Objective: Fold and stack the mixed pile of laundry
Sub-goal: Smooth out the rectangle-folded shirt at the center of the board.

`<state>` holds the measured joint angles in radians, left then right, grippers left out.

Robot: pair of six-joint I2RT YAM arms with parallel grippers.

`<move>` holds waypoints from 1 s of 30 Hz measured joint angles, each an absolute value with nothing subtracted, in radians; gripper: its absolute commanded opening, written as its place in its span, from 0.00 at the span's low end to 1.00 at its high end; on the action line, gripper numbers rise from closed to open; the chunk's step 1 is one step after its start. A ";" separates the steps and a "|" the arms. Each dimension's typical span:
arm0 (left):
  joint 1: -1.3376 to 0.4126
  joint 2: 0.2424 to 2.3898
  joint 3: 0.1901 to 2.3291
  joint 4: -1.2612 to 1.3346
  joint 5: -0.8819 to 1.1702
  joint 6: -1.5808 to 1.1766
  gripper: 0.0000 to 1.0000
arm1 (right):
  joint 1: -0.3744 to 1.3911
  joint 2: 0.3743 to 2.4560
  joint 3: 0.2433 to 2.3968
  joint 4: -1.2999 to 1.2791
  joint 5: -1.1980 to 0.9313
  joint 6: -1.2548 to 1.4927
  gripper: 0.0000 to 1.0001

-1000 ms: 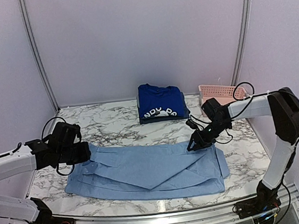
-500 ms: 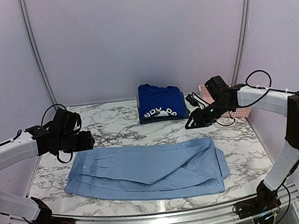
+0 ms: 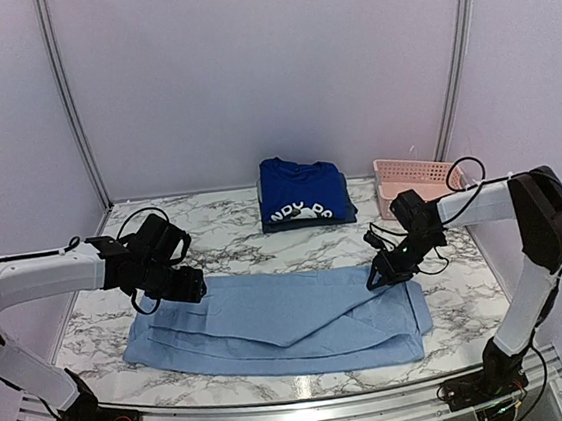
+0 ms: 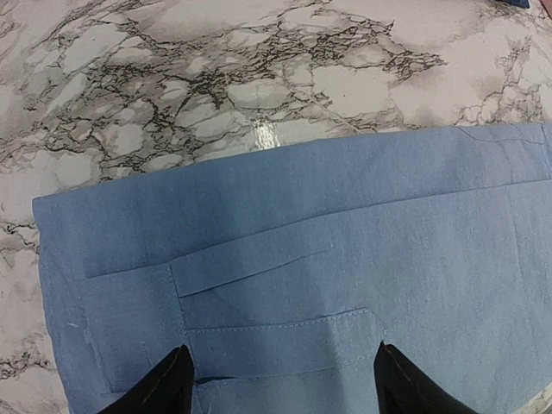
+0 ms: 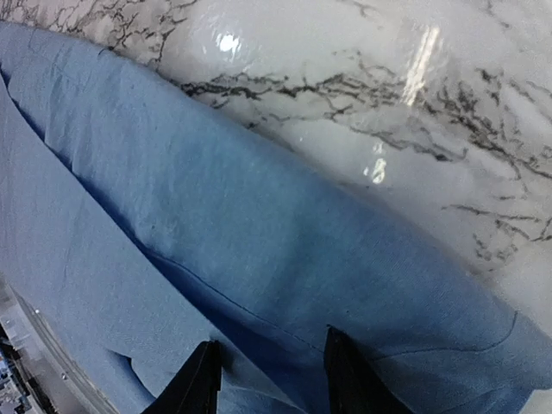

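Note:
A light-blue collared shirt (image 3: pixel 273 322) lies folded into a long band across the near half of the marble table (image 3: pixel 227 246). My left gripper (image 3: pixel 191 288) hovers open over its far-left part; in the left wrist view its gripper (image 4: pixel 280 384) straddles a stitched sleeve placket of the shirt (image 4: pixel 345 241) with nothing between the fingers. My right gripper (image 3: pixel 380 275) is low over the shirt's far-right edge. In the right wrist view it (image 5: pixel 269 379) stands partly open across a fold ridge of the shirt (image 5: pixel 216 216). A folded royal-blue T-shirt (image 3: pixel 304 204) with white lettering sits at the back.
A pink lattice basket (image 3: pixel 413 176) stands at the back right, behind my right arm. Bare marble (image 4: pixel 259 78) lies beyond the shirt's far edge. The tent walls close in the table on three sides.
My left gripper opened, let go of the shirt's far-left corner and moved right over the shirt. My right gripper rose toward the basket, then came back down to the far-right edge.

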<state>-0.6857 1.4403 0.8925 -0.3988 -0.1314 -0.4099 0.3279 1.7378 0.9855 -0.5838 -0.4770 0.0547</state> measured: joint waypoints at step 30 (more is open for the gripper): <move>-0.514 1.349 0.952 -0.384 0.065 -0.581 0.98 | 0.569 1.662 1.246 -0.528 -0.428 0.099 0.45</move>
